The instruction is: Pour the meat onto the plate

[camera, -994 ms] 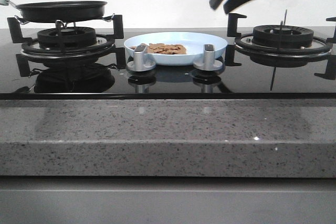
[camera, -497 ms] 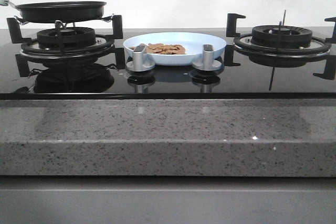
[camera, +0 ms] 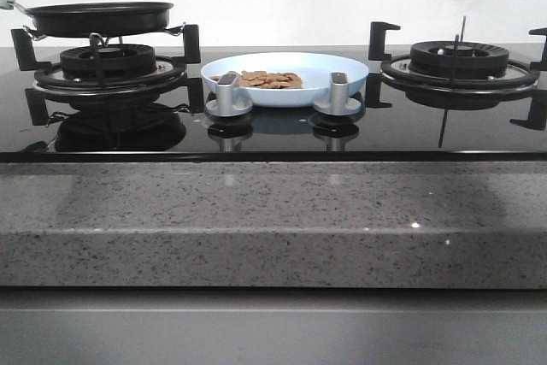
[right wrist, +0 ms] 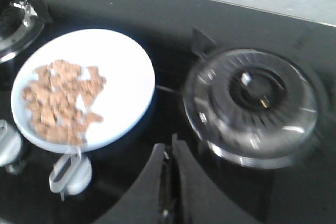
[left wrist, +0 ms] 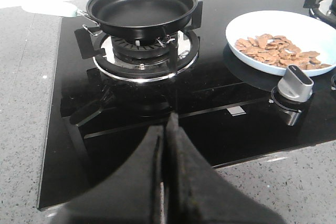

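The pale-blue plate (camera: 286, 77) sits on the black glass hob between the two burners, with the orange-brown meat (camera: 270, 79) piled on its left half. The plate (left wrist: 283, 39) and meat (left wrist: 275, 51) also show in the left wrist view, and the plate (right wrist: 121, 77) and meat (right wrist: 60, 100) in the right wrist view. My left gripper (left wrist: 167, 127) is shut and empty above the hob's front edge, near the left burner. My right gripper (right wrist: 170, 150) is shut and empty, high above the hob between plate and right burner. Neither gripper shows in the front view.
The empty black frying pan (camera: 101, 17) rests on the left burner (camera: 107, 64); it also shows in the left wrist view (left wrist: 142, 6). The right burner (camera: 460, 61) is bare. Two silver knobs (camera: 230, 96) (camera: 338, 94) stand in front of the plate. A speckled stone counter (camera: 273, 211) runs along the front.
My right gripper has risen out of the top of the front view. The plate, meat and pan have not moved.
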You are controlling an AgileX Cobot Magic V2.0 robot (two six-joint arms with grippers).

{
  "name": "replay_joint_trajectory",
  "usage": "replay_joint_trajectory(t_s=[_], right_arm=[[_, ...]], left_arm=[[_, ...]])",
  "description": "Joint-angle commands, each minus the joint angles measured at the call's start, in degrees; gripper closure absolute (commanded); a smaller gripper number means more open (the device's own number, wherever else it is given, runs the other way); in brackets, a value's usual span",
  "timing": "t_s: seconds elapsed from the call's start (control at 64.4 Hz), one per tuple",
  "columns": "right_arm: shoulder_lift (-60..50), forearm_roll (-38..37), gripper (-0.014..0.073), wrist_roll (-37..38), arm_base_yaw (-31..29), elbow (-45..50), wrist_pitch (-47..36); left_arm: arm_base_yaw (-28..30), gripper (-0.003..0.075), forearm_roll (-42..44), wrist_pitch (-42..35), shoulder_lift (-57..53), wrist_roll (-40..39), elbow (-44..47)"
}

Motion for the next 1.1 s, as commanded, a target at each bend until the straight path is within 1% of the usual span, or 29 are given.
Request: replay_joint_trajectory(t_s=[0.0, 0.217, 0.342, 0.388, 0.512, 1.087], right_arm=[[-8.75, -0.48, 0.0654, -0.58, -0.04, 7.3, -8.91], [-30.91, -0.42, 0.0654, -0.58, -0.04, 30.72, -22.28], [-43.59, -0.42, 0.0654, -0.58, -0.04, 40.52, -26.23], [-46.76, -0.42, 0.0654, -0.58, -0.04, 42.66, -26.71], [-50.87, -0.42, 0.0654, -0.58, -0.04, 44.91, -26.64], [-50.95, -0.42, 0.0654, -0.58, -0.04, 44.97, -26.76]], left_arm=[[-0.13, 0.0741, -0.81, -4.56, 0.02, -0.5, -1.48], [-0.13, 0.0741, -0.81, -4.56, 0.02, -0.5, -1.48], [-0.13, 0.0741, -0.81, -4.56, 0.02, -0.5, -1.48], [-0.13, 0.0741, -0.81, -4.56, 0.02, -0.5, -1.48], [-0.13, 0.0741, -0.81, -4.56, 0.02, -0.5, -1.48], [-0.13, 0.0741, -0.81, -4.56, 0.02, -0.5, -1.48]])
